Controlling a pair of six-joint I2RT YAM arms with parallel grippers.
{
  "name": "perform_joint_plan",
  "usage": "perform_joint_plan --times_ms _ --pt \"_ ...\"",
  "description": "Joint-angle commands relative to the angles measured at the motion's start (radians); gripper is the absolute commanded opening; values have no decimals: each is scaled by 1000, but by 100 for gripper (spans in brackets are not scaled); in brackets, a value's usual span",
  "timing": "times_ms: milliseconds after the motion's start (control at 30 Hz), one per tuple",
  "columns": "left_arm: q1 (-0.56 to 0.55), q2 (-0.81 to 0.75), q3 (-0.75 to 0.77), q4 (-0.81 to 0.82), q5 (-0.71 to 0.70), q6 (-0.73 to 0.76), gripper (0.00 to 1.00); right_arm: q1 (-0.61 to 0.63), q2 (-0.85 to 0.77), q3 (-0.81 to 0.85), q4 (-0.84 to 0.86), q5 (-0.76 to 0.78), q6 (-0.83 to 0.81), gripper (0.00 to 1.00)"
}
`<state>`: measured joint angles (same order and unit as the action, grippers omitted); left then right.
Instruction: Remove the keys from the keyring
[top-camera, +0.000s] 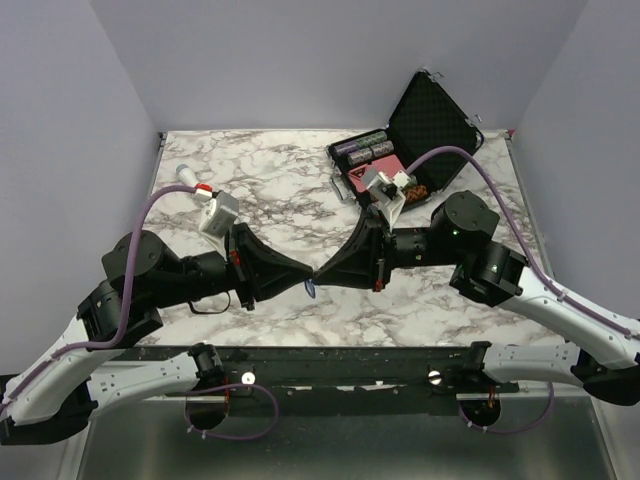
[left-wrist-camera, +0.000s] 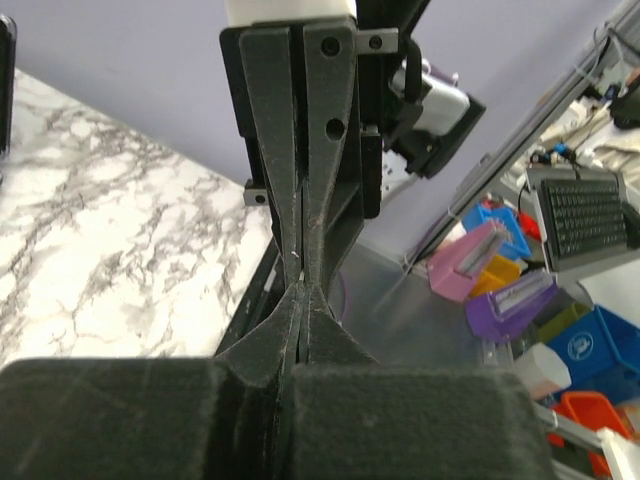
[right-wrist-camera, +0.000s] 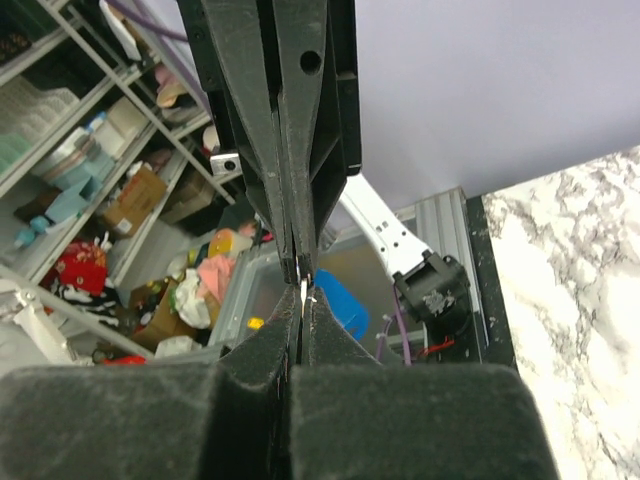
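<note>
Both clamped on the keyring (top-camera: 311, 290), left hand (top-camera: 300, 279) and right hand (top-camera: 326, 272) meet tip-to-tip above the desk (top-camera: 280, 180), likely for opposed pulls.

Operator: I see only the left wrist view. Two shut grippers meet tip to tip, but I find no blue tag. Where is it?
Observer: In the top view the tag sits right where the left gripper and right gripper meet, on the near side.
Operator: Is any metal shown between the tips?
Observer: The right wrist view shows a thin silvery sliver there. Whether it is key or ring, I cannot tell.
Operator: What lies beyond the right arm?
Observer: An open black case, at the far right of the table.
</note>
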<state>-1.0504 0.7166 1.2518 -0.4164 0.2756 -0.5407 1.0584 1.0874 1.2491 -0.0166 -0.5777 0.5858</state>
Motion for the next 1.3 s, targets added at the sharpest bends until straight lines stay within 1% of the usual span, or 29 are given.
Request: perform_joint_plan --times_ms 0,233,567,600,667,700,733,800,867,900,1033,1067,1200,1267 --pt "-10 34 38 -151 142 50 0 0 20 52 -94 -70 -47 1" --pt "-10 50 60 -237 200 73 0 -1 48 114 -218 -102 -115 1" --pt "-10 61 57 -262 254 68 0 -1 86 184 -330 -134 -173 1" --pt "-10 63 61 -266 255 71 1 -1 89 187 -338 -139 -176 1" --pt "-10 66 64 -271 261 73 6 0 94 191 -347 -143 -182 1" --pt "-10 64 67 -271 260 73 11 0 94 194 -353 -145 -185 1" --pt "-10 63 69 -272 252 73 23 0 95 196 -359 -145 -188 1" --pt "-8 55 72 -268 219 70 45 -1 94 196 -362 -136 -193 1" --pt "-10 32 67 -245 166 53 61 -1 83 187 -355 -114 -192 1" --pt "-10 15 60 -220 136 42 66 -1 72 176 -346 -97 -188 1" --pt "-10 -77 9 -84 10 -4 77 0 29 109 -269 -24 -144 1" --pt "-10 -104 -3 -47 -25 -11 78 -1 17 92 -247 -8 -133 1" --pt "-10 -192 -81 92 -139 -45 77 0 -26 32 -120 42 -66 1" --pt "-10 -236 -149 187 -196 -73 71 -1 -38 9 -51 49 -32 1"
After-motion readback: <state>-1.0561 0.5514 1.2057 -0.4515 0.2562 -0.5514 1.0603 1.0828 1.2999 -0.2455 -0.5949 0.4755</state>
